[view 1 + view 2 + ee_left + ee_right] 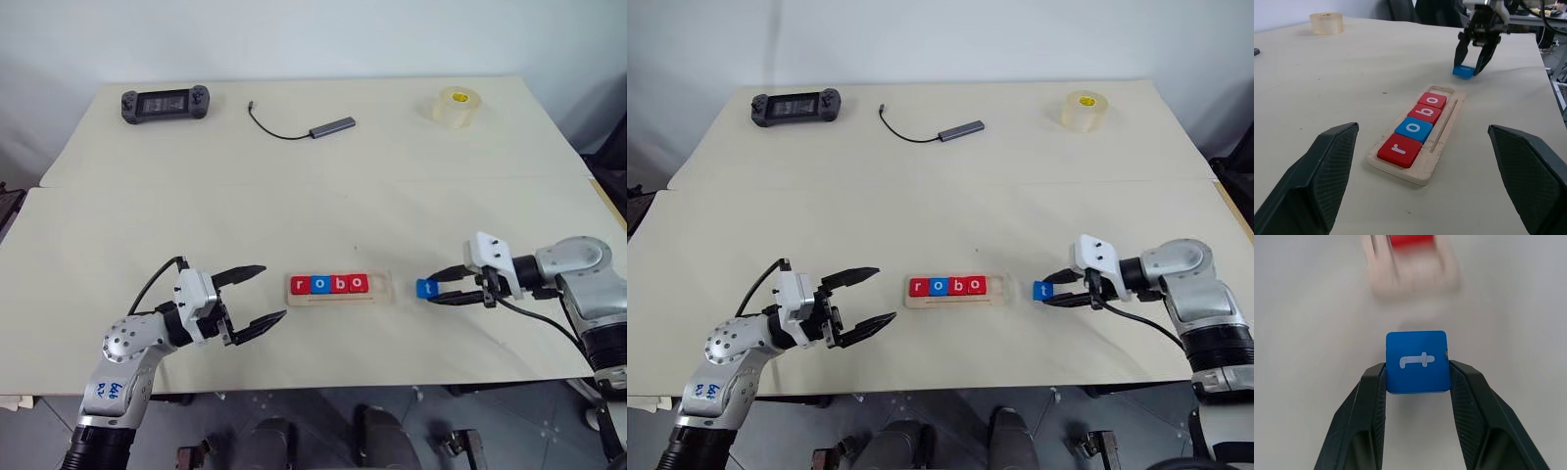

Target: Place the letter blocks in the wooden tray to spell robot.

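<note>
A: Status on the wooden tray [384, 290]?

B: Four letter blocks sit in its groove: red r [300, 285], blue o [318, 285], red b [338, 284], red o [358, 283]. The slot at the tray's right end is bare.

A: And the t?

B: The blue t block [1417, 362] is held above the table [313, 186] just right of the tray, near that empty end but not touching the tray.

A: Right gripper [1417, 378]?

B: Its two fingers are against opposite side edges of the t block, one on each side, and I see no gap in the wrist view. I read that as clamped on it. The block looks to be lifted off the table.

A: Left gripper [263, 292]?

B: Left of the tray, jaws wide apart, holding nothing, pointed toward the tray's left end and clear of it.

A: Handling notes?

B: I'd judge it a small rigid tile, light, with a smooth, fairly slick face. Side edges are the only sensible hold, and that's where the fingers are. The grip sits on the half of the block nearer the wrist, so the block could pivot if squeezed unevenly. It should tolerate a firm pinch.

A: Risk?

B: The slot is tight beside the red o. A tilted tile may ride up on the groove's rim or nudge the neighbour.
</note>
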Controlling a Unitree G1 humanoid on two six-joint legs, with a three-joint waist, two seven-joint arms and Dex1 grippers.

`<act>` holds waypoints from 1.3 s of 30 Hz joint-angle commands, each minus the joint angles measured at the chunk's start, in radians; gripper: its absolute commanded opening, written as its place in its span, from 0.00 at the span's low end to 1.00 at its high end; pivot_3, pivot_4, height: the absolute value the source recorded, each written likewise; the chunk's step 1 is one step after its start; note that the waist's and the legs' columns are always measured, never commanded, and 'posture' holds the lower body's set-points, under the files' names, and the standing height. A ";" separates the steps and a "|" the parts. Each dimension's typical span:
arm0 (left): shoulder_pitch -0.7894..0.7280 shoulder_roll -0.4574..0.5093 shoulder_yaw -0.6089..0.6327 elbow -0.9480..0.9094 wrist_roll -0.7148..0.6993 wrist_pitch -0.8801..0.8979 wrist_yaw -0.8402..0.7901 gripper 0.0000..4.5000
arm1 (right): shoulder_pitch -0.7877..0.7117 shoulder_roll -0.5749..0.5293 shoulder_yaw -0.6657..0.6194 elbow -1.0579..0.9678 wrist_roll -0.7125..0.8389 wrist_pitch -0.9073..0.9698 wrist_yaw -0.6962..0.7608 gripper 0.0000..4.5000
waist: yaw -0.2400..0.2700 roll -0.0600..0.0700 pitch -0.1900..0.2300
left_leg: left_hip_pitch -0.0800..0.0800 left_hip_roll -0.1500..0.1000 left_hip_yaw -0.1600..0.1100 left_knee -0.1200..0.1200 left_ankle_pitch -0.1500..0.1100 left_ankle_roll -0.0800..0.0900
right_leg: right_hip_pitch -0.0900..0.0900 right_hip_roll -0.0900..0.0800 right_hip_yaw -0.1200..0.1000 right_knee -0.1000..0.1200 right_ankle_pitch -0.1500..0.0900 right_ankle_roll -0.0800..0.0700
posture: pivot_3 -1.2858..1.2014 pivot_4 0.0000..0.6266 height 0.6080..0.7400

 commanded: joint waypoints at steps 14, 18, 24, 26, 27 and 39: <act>0.029 -0.009 0.004 -0.065 -0.006 -0.001 0.036 1.00 | -0.101 0.114 0.136 -0.078 -0.088 0.144 -0.093 0.32 | 0.002 0.000 0.000 | -0.002 -0.001 -0.002 0.000 0.000 0.000 | 0.000 0.000 -0.002 0.002 0.000 0.000 | 0.52 0.24 1.00; 0.037 -0.008 0.009 -0.072 -0.006 -0.002 0.046 1.00 | -0.099 0.119 0.134 -0.075 -0.088 0.129 -0.102 0.65 | 0.001 0.000 0.000 | -0.002 -0.001 -0.002 0.000 0.000 0.000 | 0.000 0.000 -0.002 0.002 0.000 0.000 | 0.52 0.24 1.00; 0.049 -0.008 0.011 -0.081 -0.005 -0.005 0.058 1.00 | -0.089 0.082 0.066 -0.102 -0.043 0.161 -0.110 0.87 | 0.003 0.000 0.000 | -0.002 -0.001 -0.002 0.000 0.000 0.000 | 0.000 0.000 -0.003 0.002 0.000 0.000 | 0.52 0.24 1.00; 0.055 -0.007 0.012 -0.081 -0.006 -0.008 0.058 1.00 | -0.071 0.061 0.042 -0.123 -0.022 0.181 -0.101 0.77 | 0.004 0.000 0.000 | -0.002 -0.001 -0.002 0.000 0.000 0.000 | 0.000 -0.001 -0.002 0.002 0.000 0.000 | 0.52 0.24 1.00; 0.057 -0.007 0.012 -0.081 -0.005 -0.009 0.058 1.00 | -0.063 0.051 0.034 -0.131 -0.012 0.194 -0.096 0.73 | 0.004 0.000 0.000 | -0.002 -0.001 -0.003 0.000 0.000 0.000 | 0.000 -0.001 -0.003 0.002 0.000 0.000 | 0.52 0.24 1.00; 0.054 -0.007 0.010 -0.077 -0.005 -0.010 0.060 1.00 | -0.097 0.094 0.065 -0.028 -0.066 0.134 -0.159 0.01 | 0.000 0.000 0.000 | -0.002 -0.001 -0.002 0.000 0.000 0.000 | 0.000 0.000 -0.002 0.003 0.000 0.000 | 0.52 0.24 1.00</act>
